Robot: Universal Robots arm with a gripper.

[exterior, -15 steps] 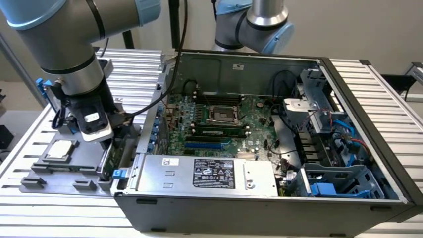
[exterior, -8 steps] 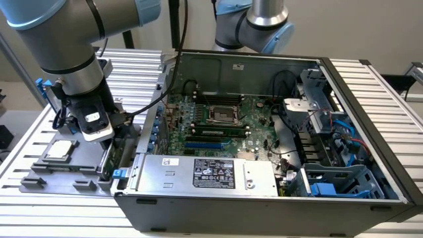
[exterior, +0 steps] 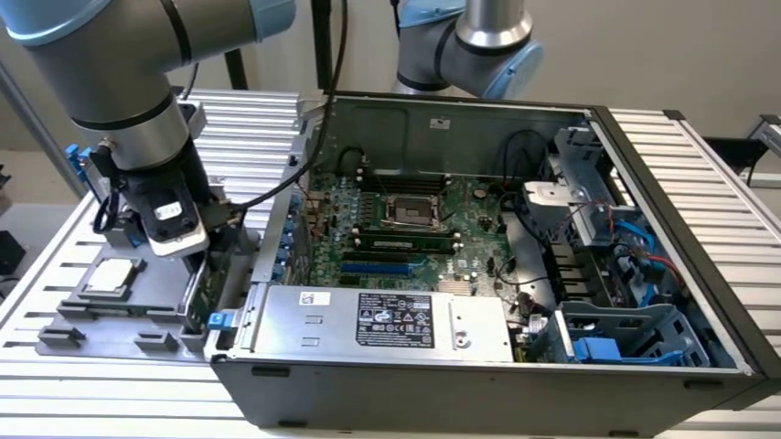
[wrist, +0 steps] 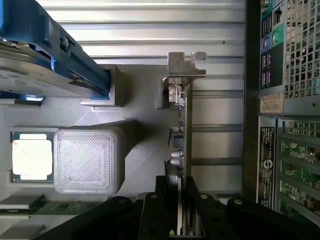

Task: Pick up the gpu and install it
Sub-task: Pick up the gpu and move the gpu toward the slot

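Your grey robot arm is reaching straight down. Its black pincer is pinching the thin green gpu card with a silver bracket. The card is standing on its edge at the grey plastic tray's edge, beside the open black computer case. The white sticker inside is showing words too small to read.

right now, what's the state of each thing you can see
gpu: standing on edge in the tray, not installed
gripper: closed on the gpu
computer case: lying on its side, open
cpu: lying flat in the tray
hard drive: resting in the tray
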